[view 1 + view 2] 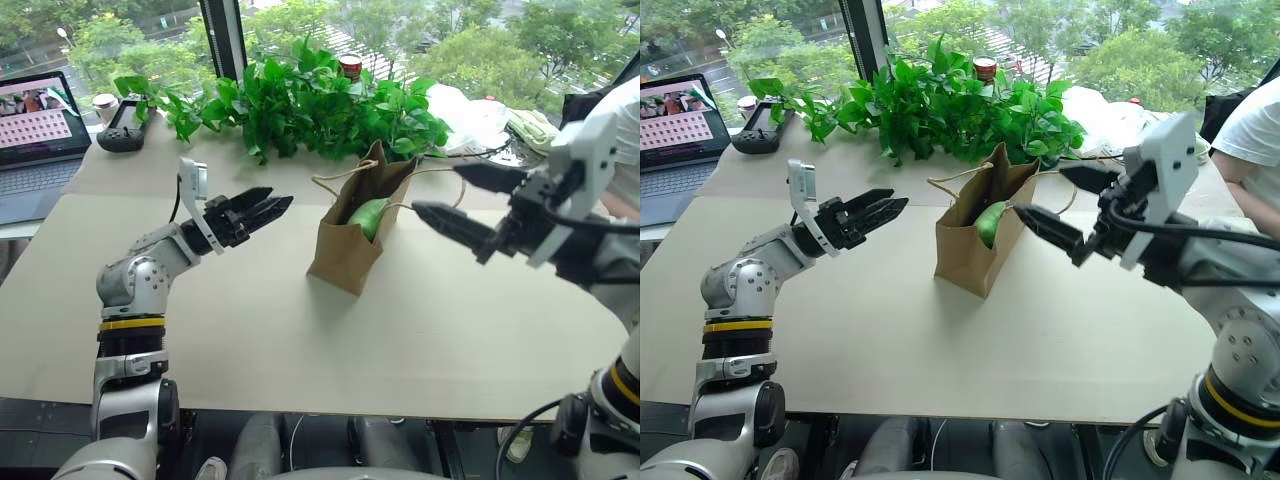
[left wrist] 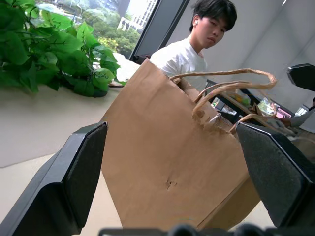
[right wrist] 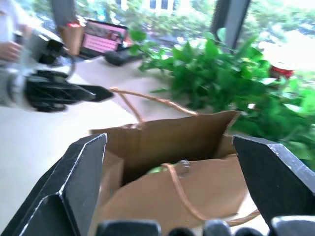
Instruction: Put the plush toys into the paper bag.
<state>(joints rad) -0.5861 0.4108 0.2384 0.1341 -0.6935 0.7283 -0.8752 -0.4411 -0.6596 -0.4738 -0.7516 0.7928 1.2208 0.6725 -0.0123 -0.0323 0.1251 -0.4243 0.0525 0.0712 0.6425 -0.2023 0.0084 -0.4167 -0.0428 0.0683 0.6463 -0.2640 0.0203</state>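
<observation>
The paper bag [image 1: 352, 240] stands upright at the middle of the table [image 1: 300, 340], mouth open, with the light green plush toy [image 1: 368, 216] tucked inside. The left claw [image 1: 262, 212] hangs at the bag's nine o'clock, fingers apart, holding nothing. The right claw [image 1: 455, 200] hangs at its three o'clock, fingers spread wide and empty. Leafy plants [image 1: 300, 105] sit at twelve o'clock behind the bag.
</observation>
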